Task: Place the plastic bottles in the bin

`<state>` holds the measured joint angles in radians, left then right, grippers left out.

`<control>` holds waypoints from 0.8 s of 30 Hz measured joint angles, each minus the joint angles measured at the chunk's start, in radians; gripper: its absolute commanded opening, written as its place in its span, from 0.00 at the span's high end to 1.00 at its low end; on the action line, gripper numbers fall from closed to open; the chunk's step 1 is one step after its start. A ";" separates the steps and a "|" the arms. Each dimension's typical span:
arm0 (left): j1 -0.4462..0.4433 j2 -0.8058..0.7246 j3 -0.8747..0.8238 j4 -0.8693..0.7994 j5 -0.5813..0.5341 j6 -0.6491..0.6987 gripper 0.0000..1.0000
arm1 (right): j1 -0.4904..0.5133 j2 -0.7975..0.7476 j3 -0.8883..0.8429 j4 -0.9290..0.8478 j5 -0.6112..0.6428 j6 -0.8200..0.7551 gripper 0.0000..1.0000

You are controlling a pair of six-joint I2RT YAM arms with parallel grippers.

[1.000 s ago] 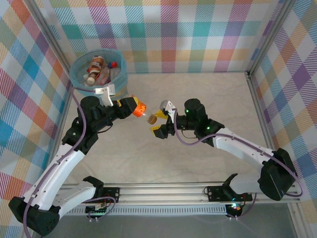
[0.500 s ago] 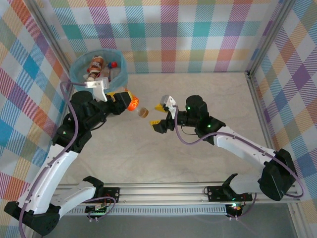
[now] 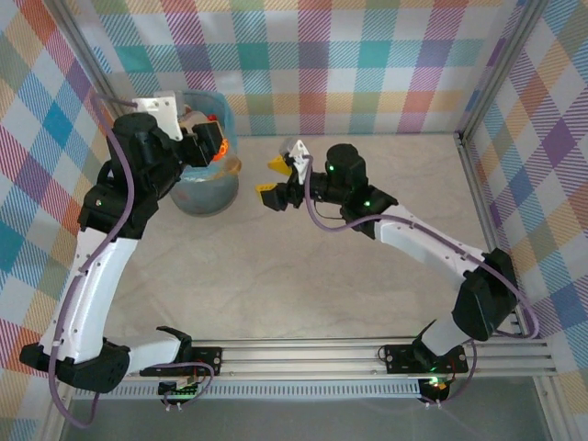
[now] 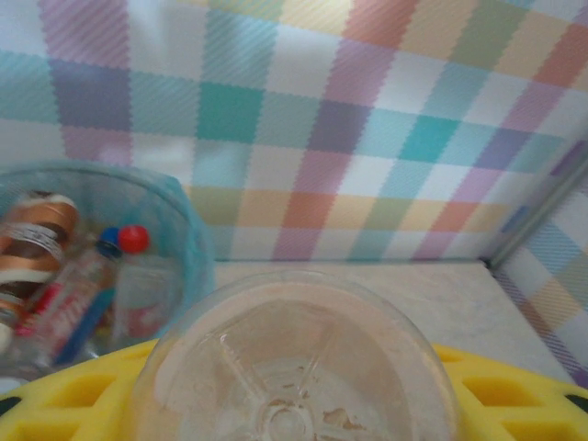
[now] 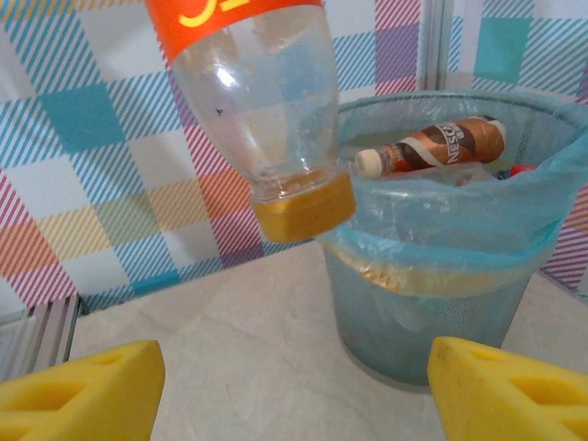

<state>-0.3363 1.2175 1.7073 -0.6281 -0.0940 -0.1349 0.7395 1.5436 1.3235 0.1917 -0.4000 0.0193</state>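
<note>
Table [image 3: 367,276]: pale, marbled surface.

Right claw [image 3: 277,180]: above the middle of the table, jaws wide apart with nothing between them. Its two yellow pads [image 5: 78,386] sit at the lower corners of the right wrist view, with bare table between. It faces the bin and stands apart from the held bottle.

Left claw [image 3: 213,147]: raised at the far left and clamped on a clear bottle [image 5: 262,101] with an orange label. In the left wrist view the bottle's clear base sits between the yellow fingers [image 4: 514,390]. From the right wrist the bottle hangs tilted, its yellow cap [image 5: 305,208] lowest. It is off the table and above the level of the bin's rim.

Bin [image 3: 209,193]: round, grey-blue, lined with a light blue bag, standing on the table in the far left corner. The held bottle is just beside the rim on its right side, and from overhead it overlaps the rim's edge. Whether the cap is over the opening cannot be told.

Bin contents: a brown-labelled bottle [image 5: 439,142] with a white cap, lying on its side. Further bottles show a red cap [image 4: 134,238] and a blue cap [image 4: 109,243].

Plaid wall [image 4: 367,119]: directly behind the bin.
</note>
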 measured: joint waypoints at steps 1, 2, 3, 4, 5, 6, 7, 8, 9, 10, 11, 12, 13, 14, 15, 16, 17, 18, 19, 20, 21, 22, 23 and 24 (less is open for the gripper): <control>0.013 0.010 0.018 -0.004 -0.005 0.010 0.84 | 0.000 0.018 0.024 -0.002 0.004 0.014 0.25; 0.030 0.021 0.039 -0.009 -0.008 0.021 0.84 | 0.001 0.033 0.045 -0.008 0.008 0.027 0.25; 0.045 0.029 0.055 -0.013 -0.009 0.027 0.84 | 0.001 0.046 0.063 -0.013 0.013 0.037 0.26; 0.064 0.041 0.077 -0.021 -0.010 0.034 0.84 | 0.001 0.058 0.079 -0.018 0.018 0.049 0.26; 0.085 0.055 0.098 -0.028 -0.012 0.045 0.84 | 0.001 0.066 0.092 -0.026 0.019 0.057 0.26; 0.105 0.069 0.118 -0.032 -0.014 0.055 0.84 | 0.002 0.072 0.101 -0.032 0.022 0.064 0.26; 0.129 0.086 0.140 -0.035 -0.015 0.068 0.84 | 0.002 0.079 0.114 -0.039 0.022 0.072 0.26; 0.148 0.102 0.158 -0.037 -0.017 0.078 0.84 | 0.002 0.085 0.124 -0.042 0.022 0.076 0.26; 0.171 0.120 0.178 -0.040 -0.019 0.089 0.84 | 0.004 0.092 0.135 -0.044 0.023 0.079 0.26; 0.197 0.142 0.199 -0.044 -0.022 0.101 0.84 | 0.006 0.097 0.143 -0.048 0.023 0.082 0.26; 0.220 0.161 0.214 -0.047 -0.023 0.108 0.84 | 0.007 0.100 0.149 -0.051 0.022 0.084 0.27; 0.248 0.183 0.229 -0.047 -0.023 0.116 0.84 | 0.010 0.105 0.154 -0.055 0.022 0.087 0.27; 0.277 0.206 0.241 -0.047 -0.023 0.126 0.84 | 0.014 0.111 0.161 -0.058 0.022 0.090 0.27; 0.298 0.223 0.248 -0.046 -0.024 0.132 0.84 | 0.016 0.116 0.167 -0.060 0.022 0.094 0.27; 0.323 0.247 0.257 -0.047 -0.023 0.138 0.84 | 0.020 0.125 0.177 -0.064 0.021 0.097 0.27; 0.348 0.272 0.268 -0.048 -0.022 0.145 0.84 | 0.023 0.135 0.191 -0.070 0.022 0.097 0.27; 0.367 0.295 0.279 -0.048 -0.021 0.151 0.84 | 0.026 0.145 0.203 -0.076 0.022 0.097 0.27; 0.388 0.323 0.293 -0.047 -0.021 0.156 0.84 | 0.029 0.156 0.217 -0.081 0.021 0.097 0.27; 0.406 0.349 0.302 -0.047 -0.021 0.163 0.84 | 0.032 0.167 0.229 -0.084 0.022 0.097 0.27; 0.419 0.368 0.307 -0.046 -0.022 0.170 0.84 | 0.035 0.177 0.238 -0.085 0.022 0.097 0.27; 0.431 0.389 0.309 -0.043 -0.025 0.180 0.84 | 0.037 0.186 0.244 -0.085 0.022 0.097 0.27; 0.442 0.411 0.310 -0.040 -0.029 0.191 0.84 | 0.039 0.195 0.247 -0.085 0.021 0.097 0.27; 0.451 0.430 0.311 -0.036 -0.031 0.201 0.84 | 0.040 0.203 0.251 -0.087 0.021 0.097 0.27; 0.458 0.449 0.311 -0.031 -0.031 0.209 0.84 | 0.040 0.211 0.256 -0.089 0.021 0.097 0.27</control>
<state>0.1219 1.6669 2.0186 -0.6594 -0.1253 0.0738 0.7795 1.7542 1.5791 0.1032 -0.3790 0.1162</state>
